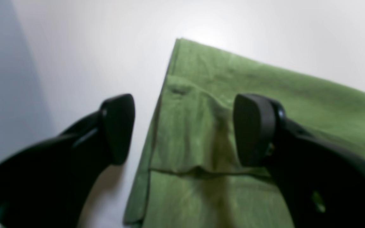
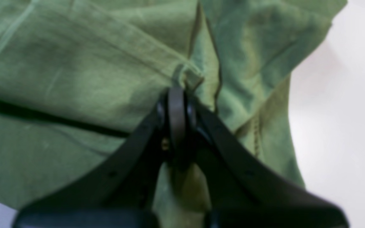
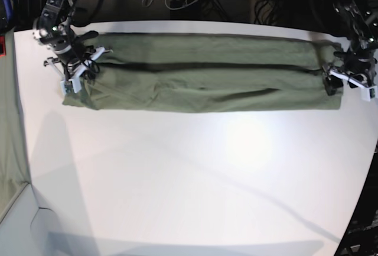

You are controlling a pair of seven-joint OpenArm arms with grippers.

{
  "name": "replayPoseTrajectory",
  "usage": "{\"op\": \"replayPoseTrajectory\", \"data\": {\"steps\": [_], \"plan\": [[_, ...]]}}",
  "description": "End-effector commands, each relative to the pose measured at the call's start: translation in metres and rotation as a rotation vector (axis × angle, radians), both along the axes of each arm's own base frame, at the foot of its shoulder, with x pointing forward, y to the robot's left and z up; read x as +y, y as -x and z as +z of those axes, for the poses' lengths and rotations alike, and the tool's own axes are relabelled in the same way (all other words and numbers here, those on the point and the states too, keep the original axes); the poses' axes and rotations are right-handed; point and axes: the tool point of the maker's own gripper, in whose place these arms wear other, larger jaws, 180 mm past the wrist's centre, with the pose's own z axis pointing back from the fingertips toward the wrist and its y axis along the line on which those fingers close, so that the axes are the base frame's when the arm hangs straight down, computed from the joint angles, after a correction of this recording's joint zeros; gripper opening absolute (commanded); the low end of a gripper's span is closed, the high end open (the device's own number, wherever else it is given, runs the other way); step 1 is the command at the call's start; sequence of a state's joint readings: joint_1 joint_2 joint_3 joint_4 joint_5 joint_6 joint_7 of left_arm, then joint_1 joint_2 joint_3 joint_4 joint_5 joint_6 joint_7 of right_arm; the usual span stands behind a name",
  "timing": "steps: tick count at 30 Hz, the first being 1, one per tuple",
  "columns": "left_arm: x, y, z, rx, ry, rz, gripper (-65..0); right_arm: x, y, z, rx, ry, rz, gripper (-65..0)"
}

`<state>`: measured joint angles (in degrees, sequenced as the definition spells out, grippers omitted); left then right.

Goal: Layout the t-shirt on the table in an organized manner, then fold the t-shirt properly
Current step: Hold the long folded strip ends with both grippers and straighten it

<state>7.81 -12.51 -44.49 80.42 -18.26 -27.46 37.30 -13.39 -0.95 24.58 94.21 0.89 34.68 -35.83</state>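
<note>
My right end effector (image 2: 176, 95) is clenched on a pinch of the t-shirt (image 3: 207, 73), its two black fingers pressed together with a small tuck of green cloth sticking out just past the tips; in the base view it sits at the garment's end toward the bench's far left corner. My left end effector (image 1: 184, 129) is released, jaws spread wide: one fingertip (image 1: 119, 126) hangs over bare white surface just beside the cloth's edge, the other (image 1: 253, 129) over the green fabric, and I cannot tell whether either touches what lies under it. Through that gap I see a folded layer with a hem line running across it. In the base view this end effector (image 3: 349, 78) stands at the garment's opposite end, near the bench's right edge. The t-shirt lies as a long, narrow band along the far edge of the bench (image 3: 189, 179), folded lengthwise, with a dark crease running down its length. The near half of the white surface shows a soft glare patch.
</note>
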Motion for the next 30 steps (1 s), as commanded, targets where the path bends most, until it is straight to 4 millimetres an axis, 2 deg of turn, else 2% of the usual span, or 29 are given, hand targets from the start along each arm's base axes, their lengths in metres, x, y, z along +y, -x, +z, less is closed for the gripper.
{"op": "replayPoseTrajectory", "data": {"steps": [1,4,16,23,30], "plan": [[0.007,-0.006,0.013,-0.042,-0.02,-0.002,-18.2,-0.003,0.007,-0.005,0.041,0.023,0.004,-65.0],[0.008,0.002,0.007,-0.024,-0.02,0.0,-18.2,-0.003,0.007,-0.005,0.042,0.023,0.004,-65.0],[0.006,0.003,0.004,-0.019,-0.015,0.0,-18.2,-0.003,0.007,-0.005,0.042,0.023,0.004,-65.0],[0.006,0.015,-0.026,0.047,0.044,0.027,-18.2,-0.003,0.007,-0.005,0.042,0.023,0.004,-65.0],[0.005,0.018,-0.032,0.06,0.055,0.03,-19.0,-0.003,0.007,-0.005,0.042,0.023,0.004,-65.0]]}}
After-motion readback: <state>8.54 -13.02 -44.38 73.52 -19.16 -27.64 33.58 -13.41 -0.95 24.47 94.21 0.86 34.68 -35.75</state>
